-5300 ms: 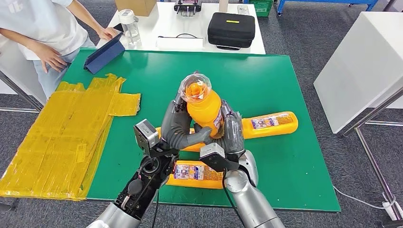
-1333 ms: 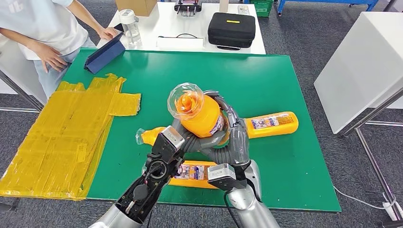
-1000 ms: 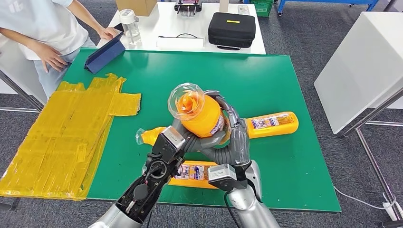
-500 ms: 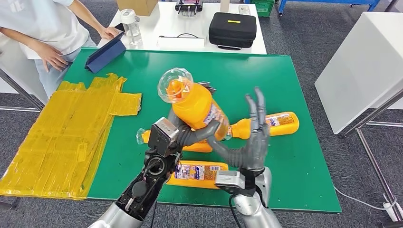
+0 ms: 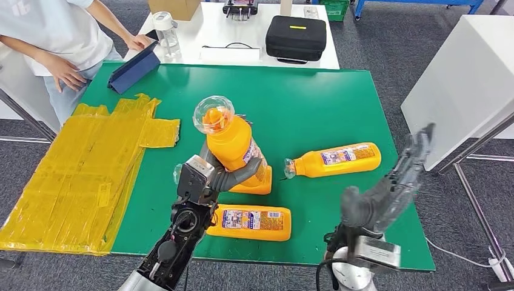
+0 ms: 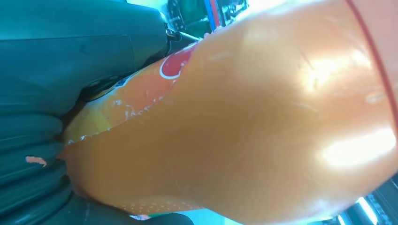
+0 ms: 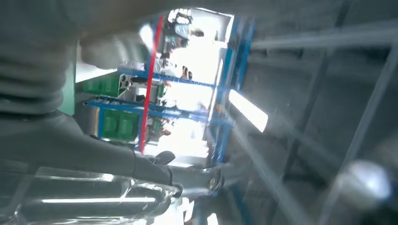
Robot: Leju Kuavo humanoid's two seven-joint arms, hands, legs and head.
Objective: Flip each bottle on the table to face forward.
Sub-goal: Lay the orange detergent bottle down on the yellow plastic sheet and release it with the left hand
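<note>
The right hand (image 5: 388, 194) has let go of the held bottle (image 5: 233, 145) and swung well away to the table's (image 5: 339, 97) right edge, fingers spread and holding nothing. A moment ago both hands clasped that bottle; now the left hand (image 5: 227, 176) alone grips it around the lower body, upright with the clear cap on top, above a second bottle (image 5: 257, 185) lying under the hand. In the left wrist view the orange body (image 6: 263, 117) presses against the hand's palm. The handover looks complete, so the left hand can probably set it down label forward. Two bottles lie label-up: one (image 5: 333, 159) between the hands, one (image 5: 251, 221) just below the left hand.
</note>
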